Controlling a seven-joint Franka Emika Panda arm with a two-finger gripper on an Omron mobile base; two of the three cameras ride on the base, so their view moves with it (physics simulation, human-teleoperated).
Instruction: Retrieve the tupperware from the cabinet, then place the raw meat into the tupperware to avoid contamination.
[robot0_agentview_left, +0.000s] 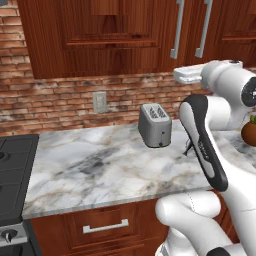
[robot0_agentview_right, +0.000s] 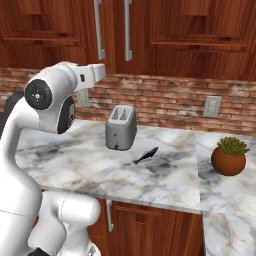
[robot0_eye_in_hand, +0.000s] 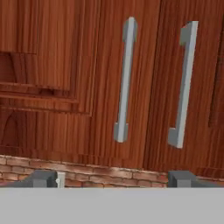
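The cabinet (robot0_eye_in_hand: 100, 65) has both doors shut, its two long silver bar handles (robot0_eye_in_hand: 124, 78) standing upright side by side. My gripper (robot0_eye_in_hand: 113, 179) is open, facing the doors just below the handles, with nothing between its fingertips (robot0_eye_in_hand: 41, 178). In the base views the white hand (robot0_agentview_left: 189, 75) is raised under the cabinet (robot0_agentview_left: 115, 35), above the counter. The raw meat (robot0_agentview_right: 146, 155), a small dark fish shape, lies on the marble counter (robot0_agentview_right: 100, 170) just right of the toaster. The tupperware is hidden.
A grey two-slot toaster (robot0_agentview_left: 155, 125) stands mid-counter below the hand. A potted plant (robot0_agentview_right: 230, 156) sits at the right. The black stove (robot0_agentview_left: 15, 165) borders the counter's left end. Below the counter's front edge is a drawer (robot0_agentview_left: 105, 227).
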